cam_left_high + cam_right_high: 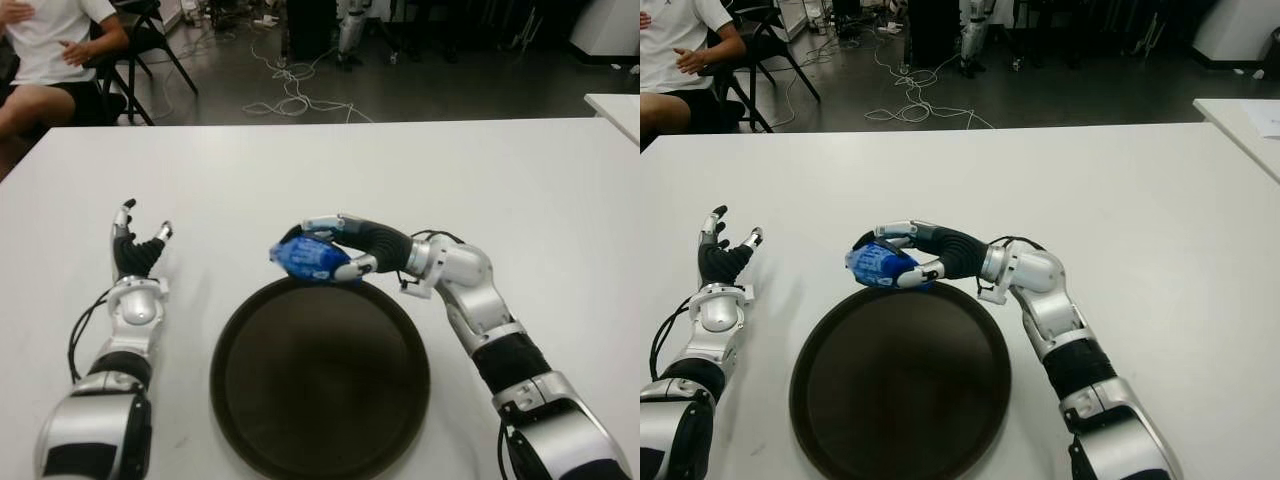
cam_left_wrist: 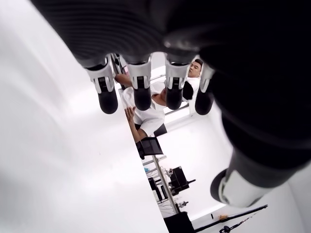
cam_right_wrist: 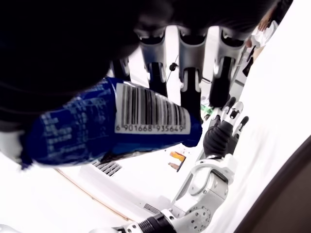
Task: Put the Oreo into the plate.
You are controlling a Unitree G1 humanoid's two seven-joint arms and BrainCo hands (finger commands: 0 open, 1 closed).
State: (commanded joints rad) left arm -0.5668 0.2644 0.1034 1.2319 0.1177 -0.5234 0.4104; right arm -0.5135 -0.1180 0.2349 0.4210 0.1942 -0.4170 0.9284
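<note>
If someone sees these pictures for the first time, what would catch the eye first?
Most striking is the blue Oreo pack, gripped in the right hand just at the far rim of the large dark round plate, which sits on the white table. The left hand shows left of the plate, fingers open, holding nothing. A person sits beyond the table's far left corner.

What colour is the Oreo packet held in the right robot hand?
Blue, with a white barcode panel; the Oreo packet shows best in the right wrist view.
</note>
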